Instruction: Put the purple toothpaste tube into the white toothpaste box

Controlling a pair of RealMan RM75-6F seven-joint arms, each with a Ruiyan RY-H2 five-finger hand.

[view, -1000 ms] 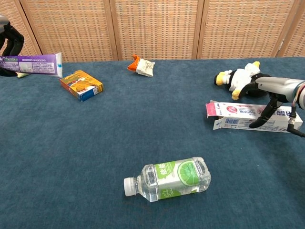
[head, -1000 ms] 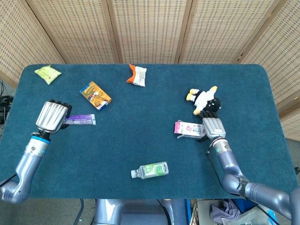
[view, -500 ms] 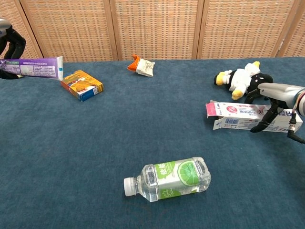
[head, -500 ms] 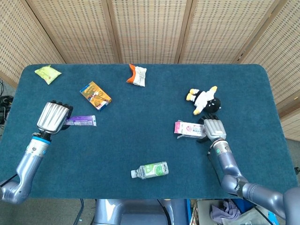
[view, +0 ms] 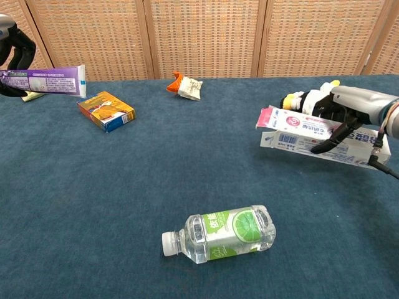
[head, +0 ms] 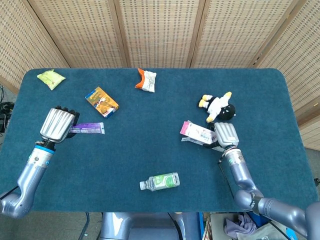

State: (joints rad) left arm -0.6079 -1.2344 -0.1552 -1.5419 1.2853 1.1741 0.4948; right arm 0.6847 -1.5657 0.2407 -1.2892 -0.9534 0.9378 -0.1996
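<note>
A: Left robot hand (head: 58,124) is gripping the purple toothpaste tube (head: 88,129) near the desk's (head: 150,160) left edge. Tube is sticking out level toward the middle, clear of the surface in the chest view (view: 43,80).

B: Right robot hand (head: 226,134) is holding the white toothpaste box (head: 197,133) toward the right edge. Fingers (view: 330,138) are wrapping over it; the box (view: 305,134) is tilting, open pink flap end pointing left and raised. Whether the far end is touching the desk, cannot tell.

A: Tube and box are sitting well apart, opposite sides of the desk.

B: Other items: penguin plush (head: 218,106) is lying just behind the right robot hand. Water bottle (head: 160,181) is lying on its side near the front edge, cap pointing left.

A: Orange-and-blue carton (head: 101,101) is lying just beyond the tube. Orange-white snack packet (head: 145,80) is resting near the back edge, green packet (head: 51,78) at the back-left corner.
</note>
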